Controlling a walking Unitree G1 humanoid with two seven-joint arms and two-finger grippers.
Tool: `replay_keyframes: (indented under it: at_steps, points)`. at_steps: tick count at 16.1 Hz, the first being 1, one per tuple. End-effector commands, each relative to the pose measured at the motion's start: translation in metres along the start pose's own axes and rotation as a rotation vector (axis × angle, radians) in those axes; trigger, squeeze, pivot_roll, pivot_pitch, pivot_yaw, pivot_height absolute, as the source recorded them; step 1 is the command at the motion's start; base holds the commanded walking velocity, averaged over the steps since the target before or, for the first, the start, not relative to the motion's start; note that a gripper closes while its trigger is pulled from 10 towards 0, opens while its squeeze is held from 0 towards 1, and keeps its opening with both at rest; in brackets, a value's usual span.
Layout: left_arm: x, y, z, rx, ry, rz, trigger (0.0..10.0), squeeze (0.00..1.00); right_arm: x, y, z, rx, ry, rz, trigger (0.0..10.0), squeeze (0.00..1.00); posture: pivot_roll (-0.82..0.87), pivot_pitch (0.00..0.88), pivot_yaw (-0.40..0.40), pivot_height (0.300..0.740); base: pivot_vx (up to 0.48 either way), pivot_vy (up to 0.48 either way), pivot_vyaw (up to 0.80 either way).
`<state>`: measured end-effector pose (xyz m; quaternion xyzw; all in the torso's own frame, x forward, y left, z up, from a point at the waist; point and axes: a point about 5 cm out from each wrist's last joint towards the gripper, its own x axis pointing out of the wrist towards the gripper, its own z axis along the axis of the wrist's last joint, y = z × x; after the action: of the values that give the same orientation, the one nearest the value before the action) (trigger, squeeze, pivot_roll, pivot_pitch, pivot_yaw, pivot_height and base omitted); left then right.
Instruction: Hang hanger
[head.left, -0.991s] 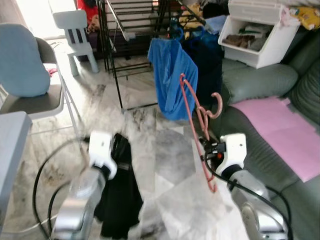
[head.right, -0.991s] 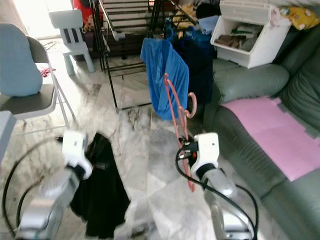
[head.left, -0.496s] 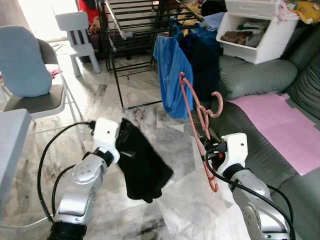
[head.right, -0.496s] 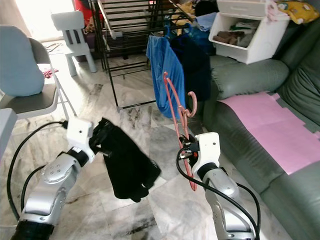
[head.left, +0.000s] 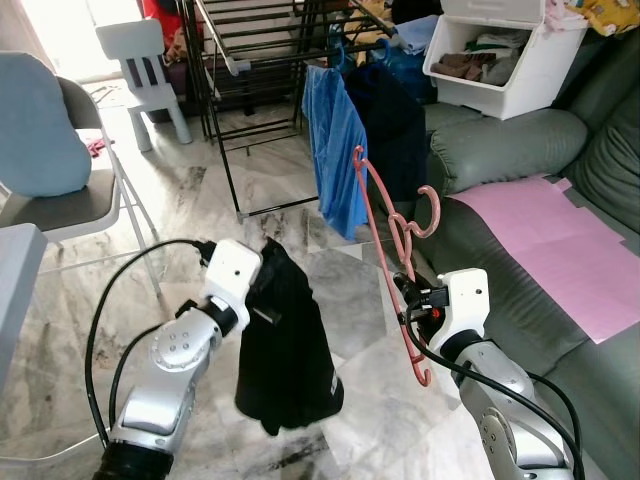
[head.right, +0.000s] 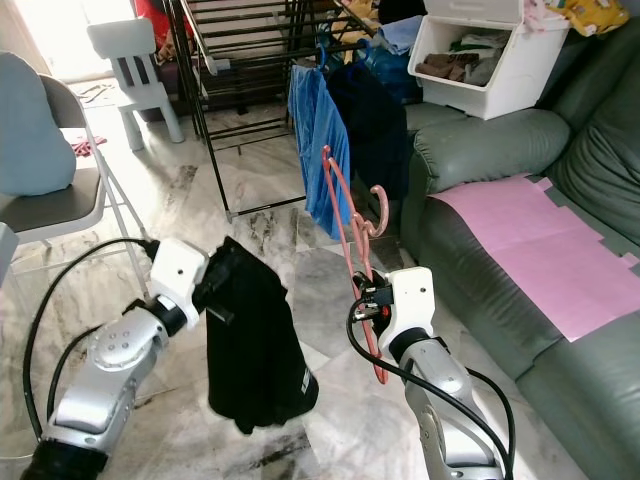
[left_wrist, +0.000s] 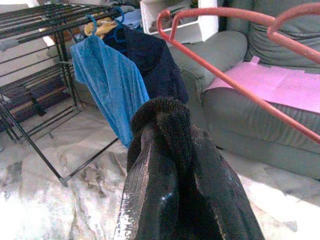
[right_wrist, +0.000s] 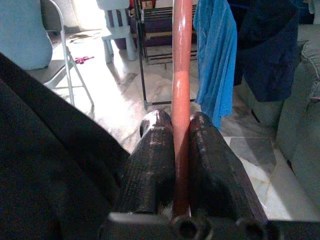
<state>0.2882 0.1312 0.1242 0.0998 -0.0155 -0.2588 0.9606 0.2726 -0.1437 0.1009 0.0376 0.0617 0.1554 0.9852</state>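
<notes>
Here, the right gripper sits right of the frame's middle, squeezed tight on the pink hanger. The hanger sticks up above it, with its hook near the grey sofa. The left gripper, lower left of the middle, is pinched on a black cloth that hangs down. A drying rack with a blue shirt stands at the top.

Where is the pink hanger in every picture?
Left eye view: pink hanger centre-right, upright.
Right eye view: centre.
Left wrist view: bars along the top and right.
Right wrist view: one bar between the right gripper's fingers.
Shared landmark: the blue shirt.
</notes>
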Motion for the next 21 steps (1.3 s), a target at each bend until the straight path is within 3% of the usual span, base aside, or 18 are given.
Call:
replay_keyframes:
  at_steps: [1, 15, 21]
  points:
    - [0.001, -0.002, 0.006, 0.013, -0.035, -0.019, 10.0, 0.0, 0.0, 0.001, 0.003, -0.01, -0.019, 0.0, 10.0, 0.0, -0.09, 0.0, 0.047, 0.74, 0.296, 0.0, 0.0]
    - [0.0, -0.01, 0.002, -0.022, -0.031, -0.045, 10.0, 0.0, 0.0, -0.001, 0.003, -0.031, -0.016, 0.01, 10.0, 0.0, -0.1, 0.0, 0.041, 0.74, 0.317, 0.0, 0.0]
    - [-0.003, -0.015, -0.002, -0.032, -0.007, -0.062, 10.0, 0.0, -0.002, -0.001, 0.0, -0.034, -0.004, 0.016, 10.0, 0.0, -0.1, 0.0, 0.035, 0.74, 0.0, 0.0, 0.0]
